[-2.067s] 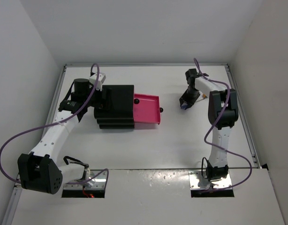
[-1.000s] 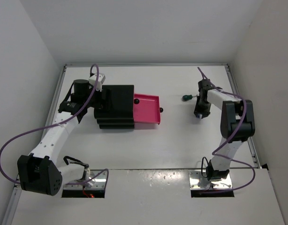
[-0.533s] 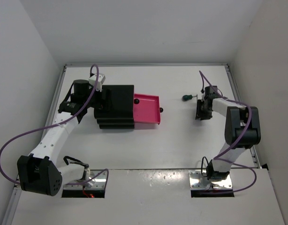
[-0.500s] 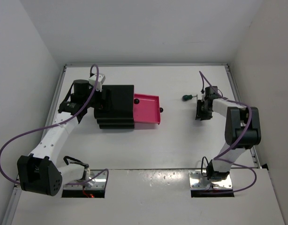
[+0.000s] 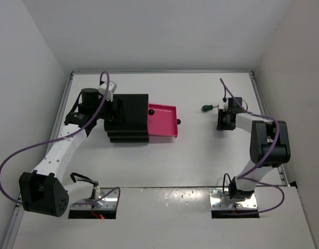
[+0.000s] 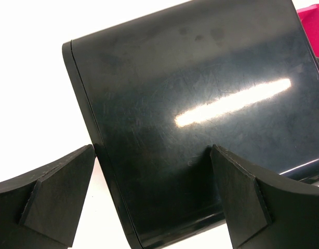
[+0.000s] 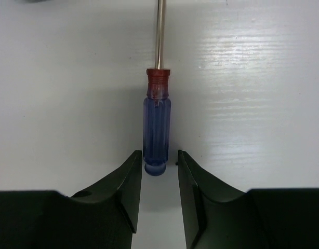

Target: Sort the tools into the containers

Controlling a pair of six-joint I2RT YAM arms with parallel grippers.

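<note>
Right gripper [image 7: 159,168] low over the table [image 5: 196,150], well right of the cabinet [image 5: 127,118]. Jaws narrowly apart, flanking the butt of the screwdriver [image 7: 156,129]; no clamp on it yet, by the look of the sliver of table beside the handle. Screwdriver flat on the table, shaft pointing away from the wrist. Green-handled tool [image 5: 205,108] loose on the table just left of that gripper. Left gripper [image 6: 151,192] spread wide, hovering above the cabinet's black top at its far-left side. One pink drawer [image 5: 164,124] pulled out to the right, bare as far as the top view shows. No pliers in sight. Judgement: sorting barely begun. Drawer ready, nothing filed, both visible tools left to carry across.
</note>
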